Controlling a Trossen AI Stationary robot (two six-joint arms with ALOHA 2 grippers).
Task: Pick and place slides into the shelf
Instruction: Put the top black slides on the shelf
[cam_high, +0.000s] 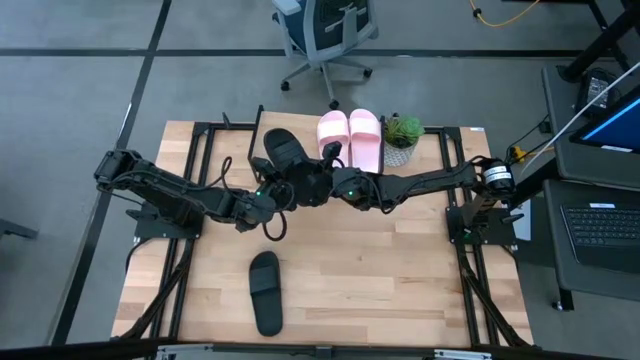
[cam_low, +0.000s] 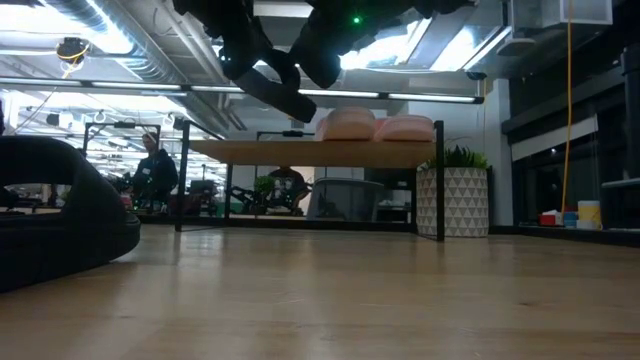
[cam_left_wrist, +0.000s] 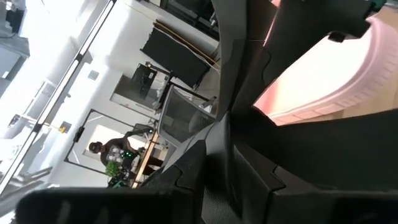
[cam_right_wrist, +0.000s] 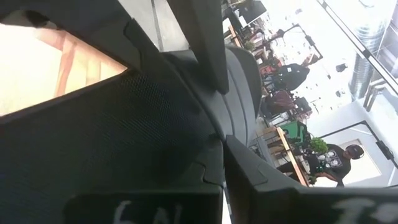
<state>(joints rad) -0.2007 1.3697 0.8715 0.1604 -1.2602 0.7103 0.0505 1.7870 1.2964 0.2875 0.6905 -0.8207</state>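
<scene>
A black slide (cam_high: 284, 152) hangs in the air just in front of the shelf (cam_high: 230, 135), tilted in the low view (cam_low: 276, 88). My left gripper (cam_high: 280, 192) reaches it from the table's left and my right gripper (cam_high: 316, 184) from the right. Both are shut on it. Two pale pink slides (cam_high: 334, 134) (cam_high: 365, 136) lie side by side with their soles on the shelf's plank top (cam_low: 300, 152). A second black slide (cam_high: 266, 292) lies flat on the table near its front edge. My left gripper has a thin dark edge of the black slide (cam_left_wrist: 231, 93) between its two fingers, coming about level from the table's left. The slide is lifted clear of table and shelf and is tilted. Which edge of the slide this is cannot be told. My right gripper pinches a thin edge of the same slide (cam_right_wrist: 209, 74) beside its meshed surface (cam_right_wrist: 112, 124), coming about level from the table's right. It is at the slide's near end, close to the left gripper. The slide hangs clear above the table.
A potted plant (cam_high: 402, 138) in a patterned white pot (cam_low: 452, 200) stands on the table at the shelf's right end. An office chair (cam_high: 325, 35) is on the floor beyond the far edge. People show in the room behind. Bare tabletop (cam_high: 380, 280) spreads to the near right.
</scene>
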